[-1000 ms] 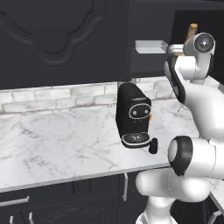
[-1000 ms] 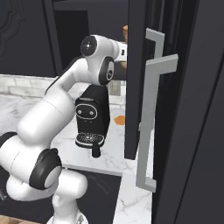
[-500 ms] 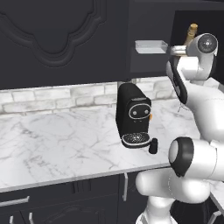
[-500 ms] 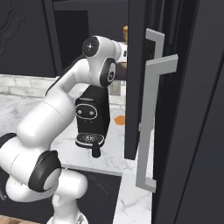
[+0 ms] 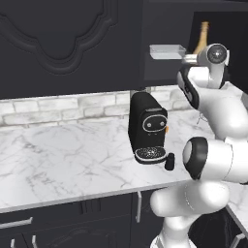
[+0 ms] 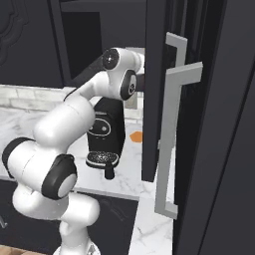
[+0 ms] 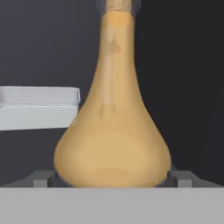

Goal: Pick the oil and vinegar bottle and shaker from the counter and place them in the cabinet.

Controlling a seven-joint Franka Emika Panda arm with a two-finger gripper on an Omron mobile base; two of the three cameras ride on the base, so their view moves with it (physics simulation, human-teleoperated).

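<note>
Your gripper point(image 7: 112, 179) is closed on the upright bottle point(image 7: 113, 131) inside the cabinet point(image 5: 213, 22); the shaker point(image 5: 169, 162) lies below on the counter point(image 5: 63, 160).

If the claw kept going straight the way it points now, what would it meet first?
The inside of the cabinet: the oil and vinegar bottle is already held by its wide base between the claw tips.

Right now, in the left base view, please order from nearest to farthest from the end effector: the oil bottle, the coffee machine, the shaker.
1. Oil and vinegar bottle: in the cabinet, at the end effector.
2. Coffee machine: below, on the counter.
3. Shaker: lowest, at the counter's front edge.
</note>
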